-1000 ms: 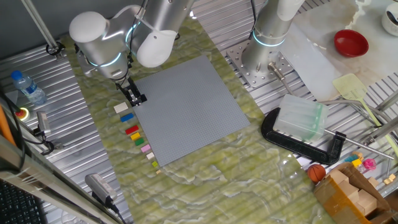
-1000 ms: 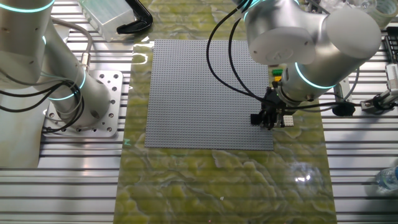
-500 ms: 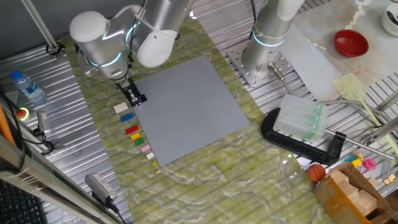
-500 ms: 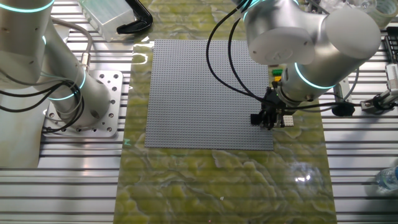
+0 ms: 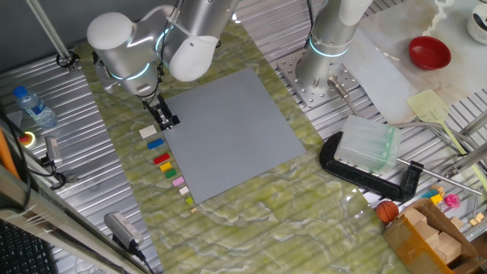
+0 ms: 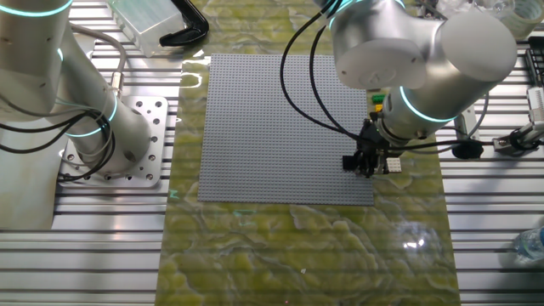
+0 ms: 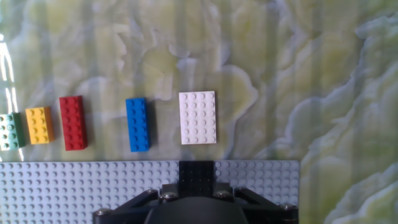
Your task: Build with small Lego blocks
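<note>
We see the gripper point(image 7: 197, 186) down at the edge of the grey baseplate point(image 7: 74, 186), its fingers closed on the black brick point(image 7: 197, 173), which sits on the plate's studs (at the rim nearest the loose bricks). Just off that edge, on the green marbled mat point(image 7: 298, 74), the other bricks lie in a row: the white brick point(image 7: 198, 117) directly beyond the black one, then the blue brick point(image 7: 137, 124), red brick point(image 7: 73, 122), yellow brick point(image 7: 39, 125) and green brick point(image 7: 10, 131), each apart from the next.
</note>
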You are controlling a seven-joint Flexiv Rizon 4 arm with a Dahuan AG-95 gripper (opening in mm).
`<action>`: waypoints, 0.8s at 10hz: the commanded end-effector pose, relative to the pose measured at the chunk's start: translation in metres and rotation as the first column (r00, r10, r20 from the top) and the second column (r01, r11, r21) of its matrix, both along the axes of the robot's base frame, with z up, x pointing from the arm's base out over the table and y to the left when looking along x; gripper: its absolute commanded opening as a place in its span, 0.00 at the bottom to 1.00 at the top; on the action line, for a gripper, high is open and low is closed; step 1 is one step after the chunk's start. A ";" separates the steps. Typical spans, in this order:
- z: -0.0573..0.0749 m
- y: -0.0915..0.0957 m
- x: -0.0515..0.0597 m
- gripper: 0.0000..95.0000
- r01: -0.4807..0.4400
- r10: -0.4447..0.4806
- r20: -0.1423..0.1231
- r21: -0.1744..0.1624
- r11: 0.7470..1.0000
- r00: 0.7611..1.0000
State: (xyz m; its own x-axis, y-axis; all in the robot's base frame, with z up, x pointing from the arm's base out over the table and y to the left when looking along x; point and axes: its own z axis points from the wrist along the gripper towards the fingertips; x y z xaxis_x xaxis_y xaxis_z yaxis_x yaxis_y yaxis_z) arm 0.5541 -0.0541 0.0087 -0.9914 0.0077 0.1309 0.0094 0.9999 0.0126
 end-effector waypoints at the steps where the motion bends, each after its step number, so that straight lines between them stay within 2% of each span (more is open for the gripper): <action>1: -0.015 0.000 -0.001 0.60 -0.002 0.002 -0.001 0.002 1.000 1.000; 3: -0.010 0.001 -0.002 0.60 0.002 -0.002 0.001 0.010 1.000 1.000; 5: -0.002 0.003 -0.005 0.60 -0.010 0.010 -0.002 -0.016 1.000 1.000; 7: 0.006 0.004 -0.006 0.60 -0.011 0.011 -0.002 -0.009 1.000 1.000; 8: 0.007 0.004 -0.007 0.40 -0.008 0.008 0.000 -0.008 1.000 1.000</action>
